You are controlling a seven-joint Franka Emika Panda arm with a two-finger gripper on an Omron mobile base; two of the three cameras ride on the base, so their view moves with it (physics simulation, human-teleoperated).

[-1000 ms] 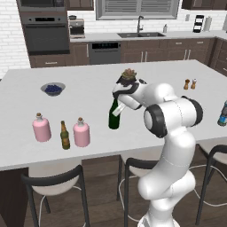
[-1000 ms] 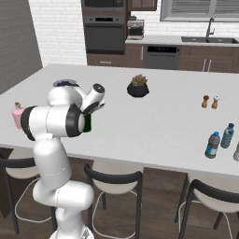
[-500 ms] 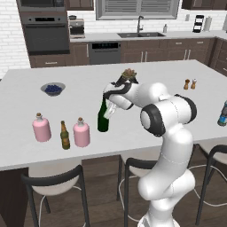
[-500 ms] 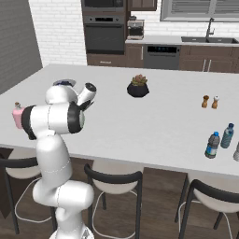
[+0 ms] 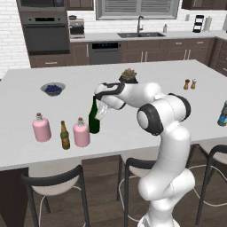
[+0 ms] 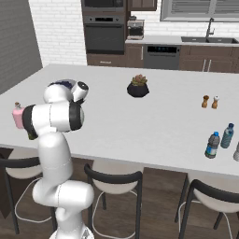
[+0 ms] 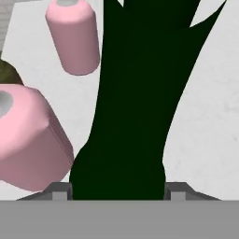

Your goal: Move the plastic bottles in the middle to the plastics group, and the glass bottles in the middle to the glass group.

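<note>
**Green wine bottle brought to the glass group, release pending**

The pincer [image 5: 100,107] was pinching the tall dark green wine bottle [image 5: 93,119] around its upper body and neck, the bottle upright with its base at or just above the white surface [image 5: 146,88]; contact could not be confirmed. Taking the nearer pink flask [image 5: 81,132] as landmark: the wine bottle stood just beside it on the far side, the small brown beer bottle [image 5: 65,135] sat just beside it on the other side, and the second pink flask [image 5: 41,127] was beyond that. In the hand view the dark bottle [image 7: 140,93] ran up between the finger tips with a pink flask [image 7: 28,135] close alongside.

To finish this step well, the bottle should probably be lowered straight down until its base rests flat, kept vertical, then the jaws spread only enough to clear the glass, and the hand lifted straight up, away from the pink flask, so neither tips.

The two plastic water bottles [image 6: 219,140] stood well apart from the flask, at the surface's opposite end.

No writing was legible; the beer bottle's yellowish label and the water bottles' blue labels were too small to read.
</note>
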